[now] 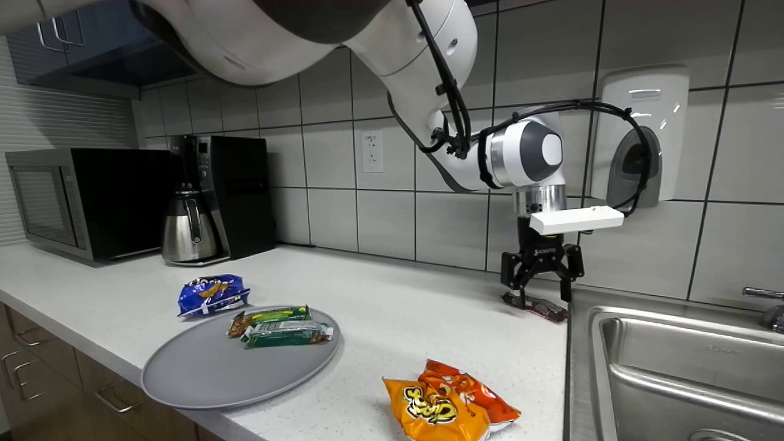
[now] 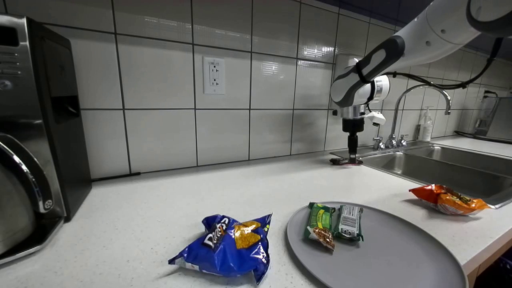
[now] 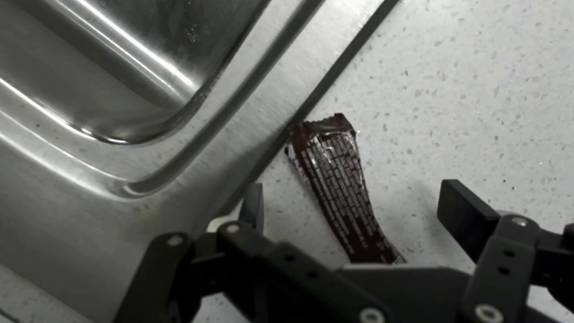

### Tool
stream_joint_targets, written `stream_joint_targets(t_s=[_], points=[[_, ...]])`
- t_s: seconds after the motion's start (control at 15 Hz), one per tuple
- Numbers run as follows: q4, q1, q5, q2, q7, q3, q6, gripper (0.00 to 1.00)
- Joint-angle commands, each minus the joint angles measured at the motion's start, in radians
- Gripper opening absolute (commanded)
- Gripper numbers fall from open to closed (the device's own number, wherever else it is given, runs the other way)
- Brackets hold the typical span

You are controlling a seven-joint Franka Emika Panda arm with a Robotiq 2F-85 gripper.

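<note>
A dark red wrapped bar (image 3: 338, 188) with pale printed text lies on the speckled counter, one end by the sink's metal edge. My gripper (image 3: 350, 197) is open above it, one finger on each side, and counter shows between the bar and both fingers. The bar's near end is hidden behind the gripper body in the wrist view. In an exterior view the gripper (image 1: 544, 296) points straight down close to the counter, over the bar (image 1: 547, 309). From the side, the gripper (image 2: 353, 158) overlaps the bar (image 2: 338, 161); contact cannot be made out there.
The steel sink (image 1: 588, 343) adjoins the bar; a tiled wall (image 1: 453, 226) rises behind. A grey plate (image 1: 214, 373) carries two green bars (image 1: 288, 332). Also on the counter are a blue chip bag (image 2: 232, 246), an orange bag (image 1: 441, 407) and a coffee maker (image 1: 242, 196).
</note>
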Motion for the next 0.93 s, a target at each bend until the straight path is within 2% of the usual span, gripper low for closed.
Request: stream_joint_targets(t_s=[0.0, 0.27, 0.33, 0.4, 0.87], points=[[0.087, -0.014, -0.001, 0.04, -0.044, 0.02, -0.056, 1.0], [0.113, -0.014, 0.0, 0.054, -0.054, 0.019, -0.074, 1.0], [0.12, -0.014, 0.0, 0.058, -0.055, 0.019, -0.082, 0.9], [0.127, -0.013, 0.0, 0.061, -0.058, 0.018, -0.09, 0.74], [0.167, -0.015, 0.007, 0.081, -0.062, 0.02, -0.144, 0.18]])
